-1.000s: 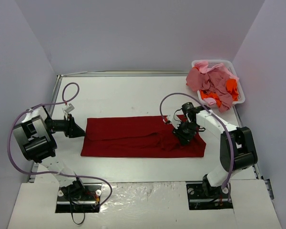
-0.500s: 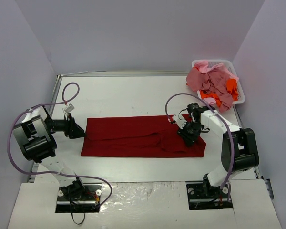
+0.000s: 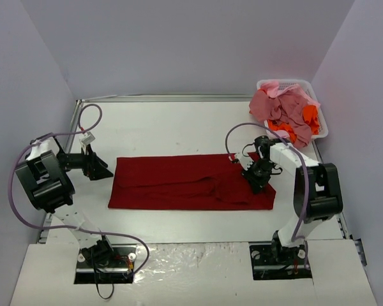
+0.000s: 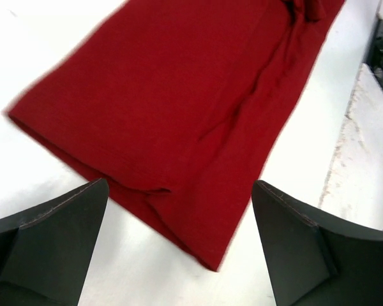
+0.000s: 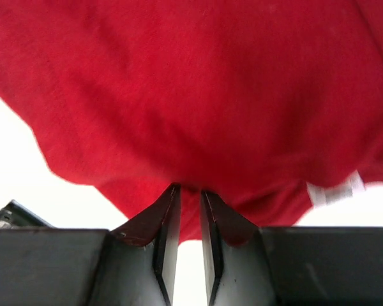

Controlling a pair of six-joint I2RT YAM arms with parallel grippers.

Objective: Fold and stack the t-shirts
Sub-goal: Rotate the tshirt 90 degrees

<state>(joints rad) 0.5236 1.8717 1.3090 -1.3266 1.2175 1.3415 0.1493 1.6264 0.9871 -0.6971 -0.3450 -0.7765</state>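
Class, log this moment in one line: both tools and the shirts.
red shirt flat | left tool open, off it | right tool pinching it | other shirts in basket

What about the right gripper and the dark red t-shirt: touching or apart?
Touching. In the right wrist view the dark red t-shirt bunches up against the nearly closed tips of the right gripper, no gap showing.

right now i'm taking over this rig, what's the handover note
Left gripper: open, empty, just off the left end of the dark red t-shirt.
Right gripper: pinched on that shirt's right end.
Done: it lies flat as a long strip on the table.
To do: fold it across, then fold and stack the other shirts, heaped in the white basket.
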